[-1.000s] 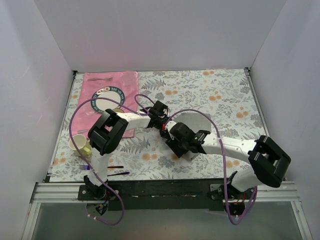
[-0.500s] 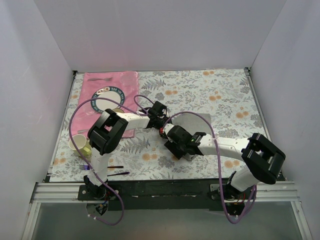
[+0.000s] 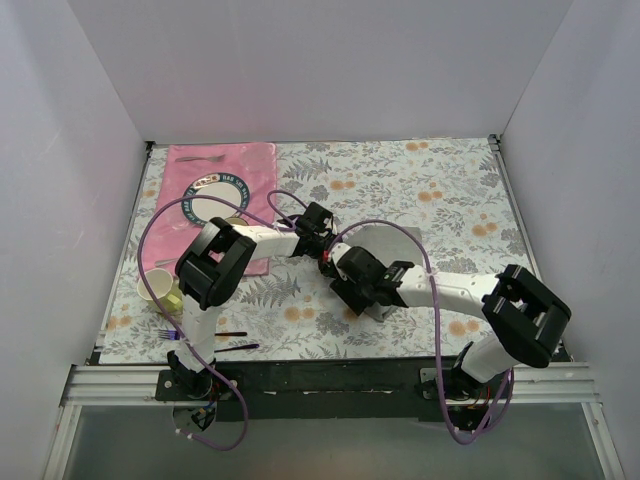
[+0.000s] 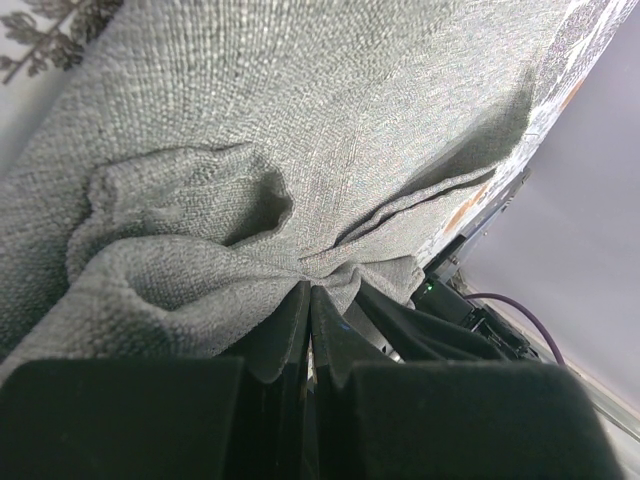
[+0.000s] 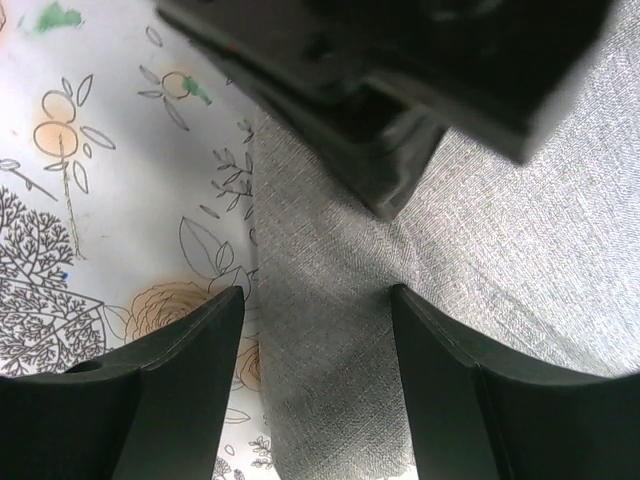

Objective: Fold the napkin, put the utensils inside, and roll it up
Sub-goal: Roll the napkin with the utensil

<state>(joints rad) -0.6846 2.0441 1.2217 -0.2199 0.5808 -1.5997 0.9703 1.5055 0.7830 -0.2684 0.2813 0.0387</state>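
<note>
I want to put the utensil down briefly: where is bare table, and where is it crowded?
Free: the far right of the table, bordered by the napkin, back wall and right wall. Crowded: the left, with pink placemat, cup and fork; and the centre, where the left gripper pinches the napkin beside the open right gripper.

The napkin lies on the table near its middle, to the right of the placemat, which sits at the far left corner. A cup stands in front of the placemat. Nearer still, at the near left edge, lie a fork and a thin utensil.
</note>
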